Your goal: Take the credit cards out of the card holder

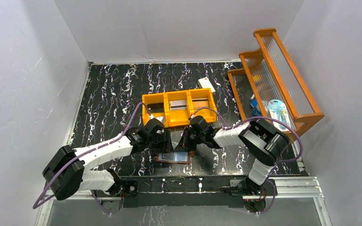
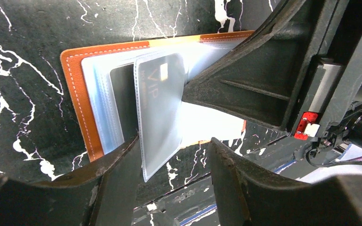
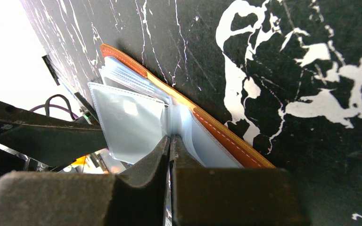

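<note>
Open card holder (image 1: 173, 157) lying at near edge, centre. Closed right gripper (image 3: 171, 141) pressing its sleeves; left gripper (image 2: 174, 160) gaping around a sleeved grey card (image 2: 160, 103). Some cards (image 1: 177, 104) sitting in orange tray (image 1: 179, 123); more likely waiting.

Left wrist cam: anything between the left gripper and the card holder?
Yes. A clear sleeve holding a grey card stands up from the card holder into the gap between the left gripper fingers, which are open. The left wrist view shows it.
</note>
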Motion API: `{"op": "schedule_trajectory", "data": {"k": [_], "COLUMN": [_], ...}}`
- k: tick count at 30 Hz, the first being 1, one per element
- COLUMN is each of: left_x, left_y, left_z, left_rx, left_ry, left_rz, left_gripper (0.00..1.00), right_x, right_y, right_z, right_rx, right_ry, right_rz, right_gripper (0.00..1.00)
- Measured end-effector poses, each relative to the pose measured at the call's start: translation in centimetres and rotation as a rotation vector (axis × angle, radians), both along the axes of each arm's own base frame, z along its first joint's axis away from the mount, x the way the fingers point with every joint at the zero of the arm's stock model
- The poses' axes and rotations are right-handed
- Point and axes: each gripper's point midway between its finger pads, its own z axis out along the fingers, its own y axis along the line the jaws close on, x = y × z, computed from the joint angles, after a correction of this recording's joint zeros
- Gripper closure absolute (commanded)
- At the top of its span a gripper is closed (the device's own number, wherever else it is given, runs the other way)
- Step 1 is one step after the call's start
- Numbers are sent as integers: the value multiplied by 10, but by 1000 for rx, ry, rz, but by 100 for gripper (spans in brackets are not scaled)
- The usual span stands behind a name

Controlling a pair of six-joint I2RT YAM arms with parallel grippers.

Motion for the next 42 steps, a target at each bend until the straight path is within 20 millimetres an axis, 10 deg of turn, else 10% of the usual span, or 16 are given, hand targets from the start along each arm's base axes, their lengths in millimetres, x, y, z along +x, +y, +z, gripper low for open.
{"op": "schedule_trajectory", "data": {"k": [12,42], "left_x": [-8,-17], "left_y": [-24,-72], "left_z": [9,21], "left_rx": [-105,-246], "left_ry": [18,76], "left_rz": [-121,-292], "left_gripper": [59,53], "right_x": [1,6], "right_y": [0,-81], "right_z": [7,60], "right_rx": [0,-250], "right_ry": [-13,-159], "right_rz": [3,-214], "right_gripper": [72,59]}}
